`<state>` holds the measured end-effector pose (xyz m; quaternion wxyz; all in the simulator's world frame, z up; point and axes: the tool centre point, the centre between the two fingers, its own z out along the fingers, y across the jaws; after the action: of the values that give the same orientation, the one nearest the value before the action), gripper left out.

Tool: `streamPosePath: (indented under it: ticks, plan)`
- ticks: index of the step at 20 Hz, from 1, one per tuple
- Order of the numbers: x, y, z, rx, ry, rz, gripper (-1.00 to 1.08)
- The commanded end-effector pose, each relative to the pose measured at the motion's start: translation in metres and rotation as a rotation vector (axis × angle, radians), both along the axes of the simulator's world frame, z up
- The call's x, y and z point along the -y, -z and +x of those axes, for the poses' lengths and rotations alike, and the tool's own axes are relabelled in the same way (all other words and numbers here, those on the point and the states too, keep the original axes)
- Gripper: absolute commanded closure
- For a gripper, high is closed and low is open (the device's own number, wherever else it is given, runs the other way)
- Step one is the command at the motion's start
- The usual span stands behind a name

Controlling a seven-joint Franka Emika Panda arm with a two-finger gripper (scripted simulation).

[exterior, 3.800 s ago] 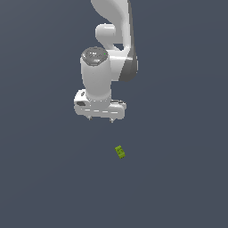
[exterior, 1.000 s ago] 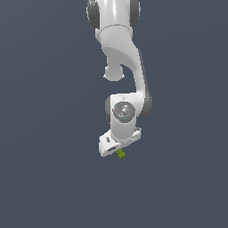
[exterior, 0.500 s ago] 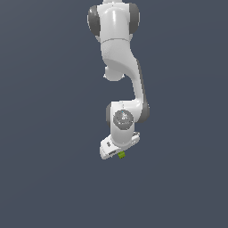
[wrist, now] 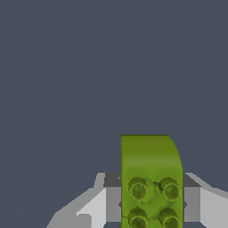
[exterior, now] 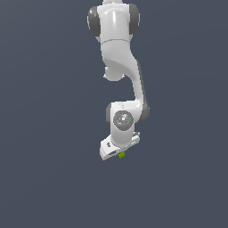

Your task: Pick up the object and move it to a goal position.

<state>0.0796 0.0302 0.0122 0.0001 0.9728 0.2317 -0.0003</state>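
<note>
The object is a small lime-green block with round studs on one face (wrist: 150, 178). In the wrist view it sits between my two fingers, one pad (wrist: 113, 202) on each side of it. In the exterior view only a small green corner of the block (exterior: 121, 155) shows under the white hand. My gripper (exterior: 118, 153) is shut on the block, low in the middle of the exterior view, and the arm reaches down to it from above.
The ground is a plain dark grey-blue surface (exterior: 53, 178) all around. No goal marker, other object or edge shows in either view.
The arm came down from above and closed on the block. Over the last second the hand has stayed almost still with the block in it, and so has the arm.
</note>
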Motion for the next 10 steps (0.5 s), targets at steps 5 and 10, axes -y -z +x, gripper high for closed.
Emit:
streamPosePath:
  ticks: [5,10]
  plan:
    - [0.0005,-0.0007,-0.0003,0.0,0.0,0.0,1.08]
    - [0.0071,-0.0059,-0.0048,0.0,0.0,0.0,1.08]
